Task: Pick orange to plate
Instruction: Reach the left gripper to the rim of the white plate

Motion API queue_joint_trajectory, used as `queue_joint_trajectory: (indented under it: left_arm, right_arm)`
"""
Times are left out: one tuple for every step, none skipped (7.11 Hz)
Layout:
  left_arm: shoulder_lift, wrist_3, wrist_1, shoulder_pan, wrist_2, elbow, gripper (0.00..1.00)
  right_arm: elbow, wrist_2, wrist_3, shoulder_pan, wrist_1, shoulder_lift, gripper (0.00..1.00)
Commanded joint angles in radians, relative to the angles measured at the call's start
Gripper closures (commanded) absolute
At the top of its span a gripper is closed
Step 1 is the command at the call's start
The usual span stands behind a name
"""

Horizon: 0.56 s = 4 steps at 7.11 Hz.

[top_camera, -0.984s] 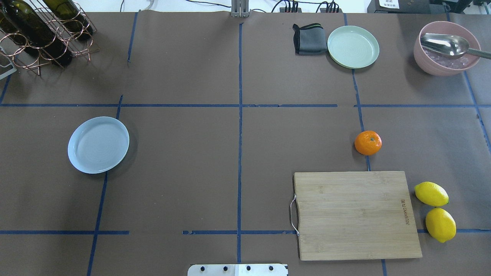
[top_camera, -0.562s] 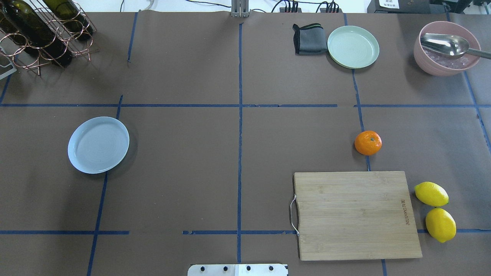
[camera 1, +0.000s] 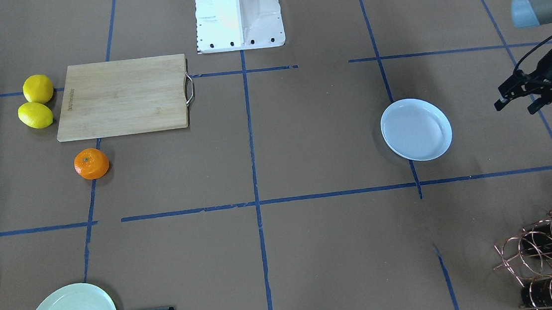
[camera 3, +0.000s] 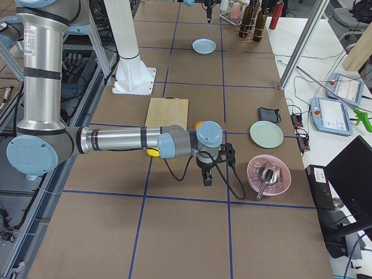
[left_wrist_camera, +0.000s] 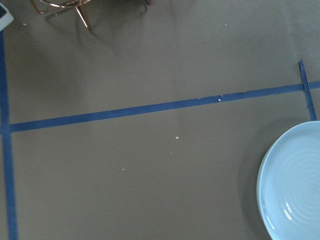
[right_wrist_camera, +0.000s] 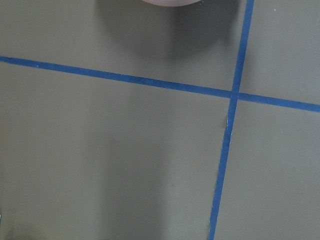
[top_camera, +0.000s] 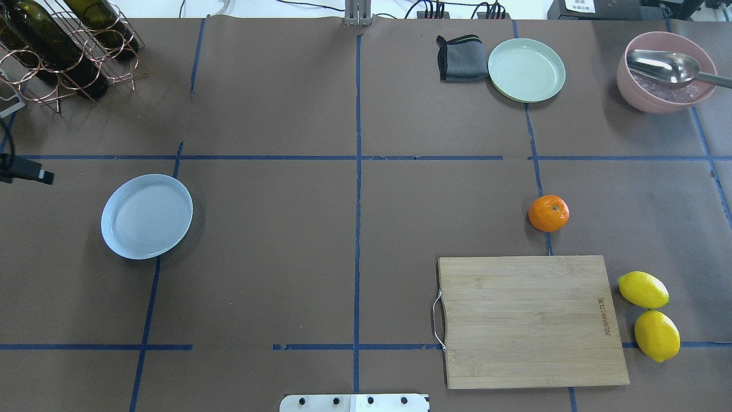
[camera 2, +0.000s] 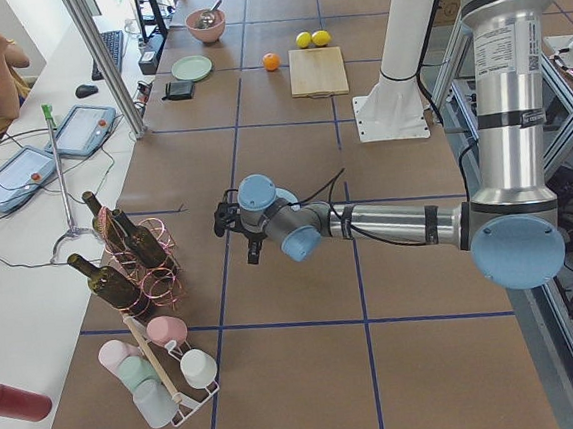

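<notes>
The orange (top_camera: 548, 213) sits on the brown table just beyond the cutting board, and it also shows in the front view as the orange (camera 1: 91, 163). Far across the table lies the pale bluish plate (top_camera: 147, 216), empty; the left wrist view catches the plate's rim (left_wrist_camera: 280, 165) at its right edge. My left gripper (camera 1: 519, 104) hovers open beside the plate, on the side away from the orange, and holds nothing. Only the two side views show my right gripper (camera 3: 206, 176), near the pink bowl; whether it is open or shut I cannot tell.
A wooden cutting board (top_camera: 532, 320) lies near the robot, with two lemons (top_camera: 643, 289) beside it. A pale green plate (top_camera: 526, 70), grey cloth (top_camera: 460, 57) and pink bowl with spoon (top_camera: 666, 74) stand at the far right. A copper bottle rack (top_camera: 63, 46) fills the far left corner.
The tip of my left gripper has come into the overhead view at its left edge. The orange and the plate have not moved.
</notes>
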Motion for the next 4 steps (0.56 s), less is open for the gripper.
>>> queue_joint_trajectory:
  left_arm:
    - [-0.050, -0.162, -0.023, 0.134, 0.122, 0.011, 0.01]
    - [-0.050, -0.162, -0.021, 0.137, 0.123, 0.014, 0.04]
    - [-0.050, -0.164, -0.023, 0.164, 0.123, 0.033, 0.07]
    - [-0.050, -0.193, -0.024, 0.186, 0.123, 0.037, 0.10]
  right_arm:
    - [0.001, 0.003, 0.002, -0.006, 0.001, 0.003, 0.00]
    - [0.001, 0.006, 0.002, -0.006, 0.001, 0.003, 0.00]
    - [-0.002, 0.035, 0.002, -0.008, 0.001, 0.003, 0.00]
    - [-0.003, 0.053, 0.002, -0.009, 0.001, 0.003, 0.00]
